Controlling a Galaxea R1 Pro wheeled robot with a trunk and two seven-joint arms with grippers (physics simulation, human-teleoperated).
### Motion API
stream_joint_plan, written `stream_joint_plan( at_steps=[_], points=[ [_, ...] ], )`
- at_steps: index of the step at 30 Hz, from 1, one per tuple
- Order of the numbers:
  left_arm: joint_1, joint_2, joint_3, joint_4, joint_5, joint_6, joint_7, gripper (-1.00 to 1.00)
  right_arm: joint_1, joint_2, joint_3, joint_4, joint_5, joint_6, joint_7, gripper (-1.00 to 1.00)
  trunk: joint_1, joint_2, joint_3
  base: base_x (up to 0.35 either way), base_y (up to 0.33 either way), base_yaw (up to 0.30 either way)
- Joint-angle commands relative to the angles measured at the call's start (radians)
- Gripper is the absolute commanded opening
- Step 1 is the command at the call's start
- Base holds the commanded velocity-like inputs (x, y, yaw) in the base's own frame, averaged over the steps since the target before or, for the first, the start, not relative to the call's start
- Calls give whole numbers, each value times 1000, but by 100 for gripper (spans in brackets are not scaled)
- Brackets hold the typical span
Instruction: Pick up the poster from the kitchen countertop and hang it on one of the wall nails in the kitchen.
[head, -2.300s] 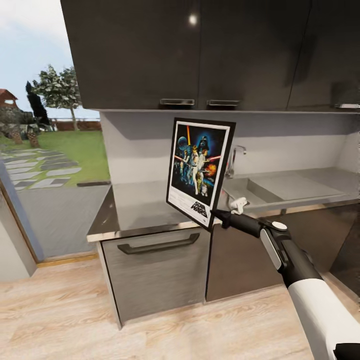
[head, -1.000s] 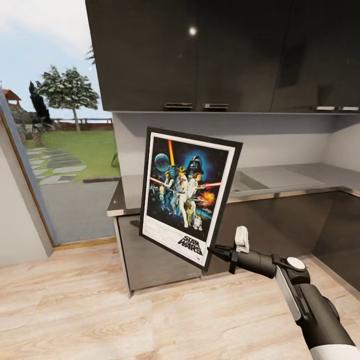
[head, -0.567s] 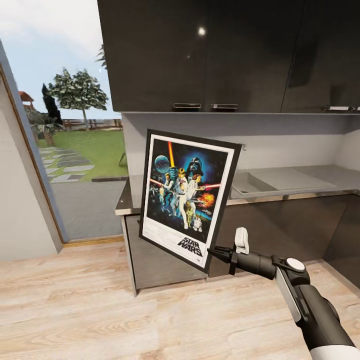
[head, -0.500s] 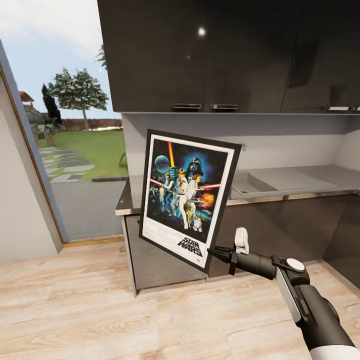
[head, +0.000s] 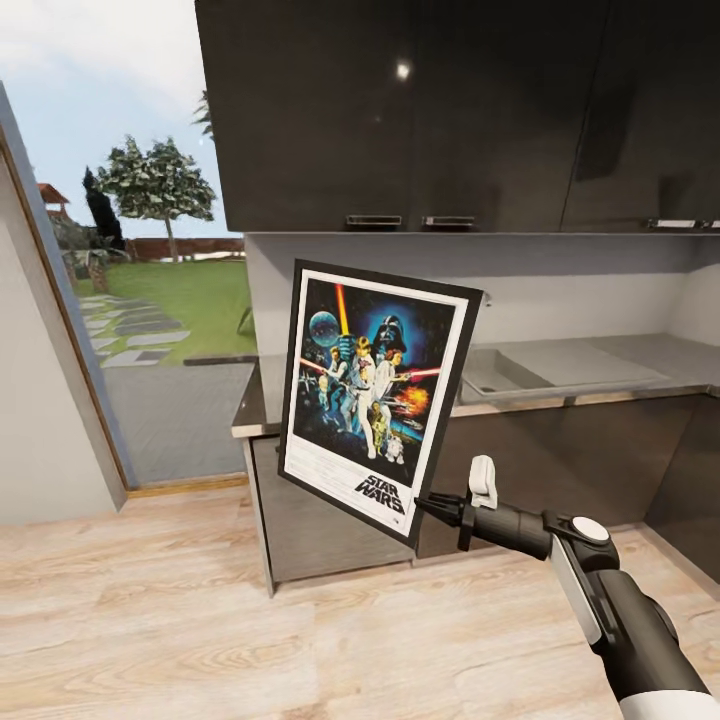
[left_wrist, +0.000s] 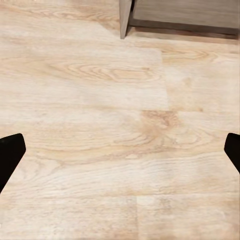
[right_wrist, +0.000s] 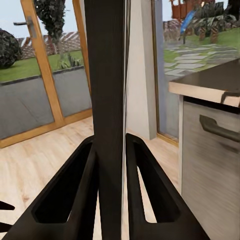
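Right gripper (head: 428, 503) clamped on the lower right corner of the poster (head: 378, 395); in the right wrist view both fingers (right_wrist: 80, 190) press flat against the poster (right_wrist: 107, 100), seen edge-on as a dark vertical strip between them. Poster is held off the kitchen countertop (head: 590, 365), out in front of it, nearly upright with its top tilted slightly toward the right. Its lower edge hangs over the wood floor (head: 150, 620), well above it; its upper right corner overlaps the pale backsplash wall (head: 590, 290) below the dark upper cabinets (head: 450, 110). Countertop's pale front edge runs behind the poster and ends at a corner near the glass door (head: 150, 330) on the left. Grey base cabinet (head: 310, 520) stands just behind the poster's lower half. Open floor spreads to the left and toward the camera. Left gripper (left_wrist: 120, 150): fingertips (left_wrist: 10, 155) sit wide apart at opposite borders of the left wrist view, nothing between them, bare floor boards below, a cabinet corner (left_wrist: 127, 20) beyond. Wall nails not discernible.
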Motion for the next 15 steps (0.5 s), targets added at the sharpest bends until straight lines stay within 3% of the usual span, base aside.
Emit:
stream_joint_plan(
  at_steps=[1, 15],
  points=[
    [0, 0, 2, 0, -1, -2, -5, 100, 0, 0, 0, 0, -7, 14, 4, -100, -4, 7, 2, 0, 0, 0],
    [0, 0, 3, 6, -2, -3, -5, 100, -1, 0, -1, 14, -6, 13, 3, -100, -58, 105, 45, 0, 0, 0]
  ],
)
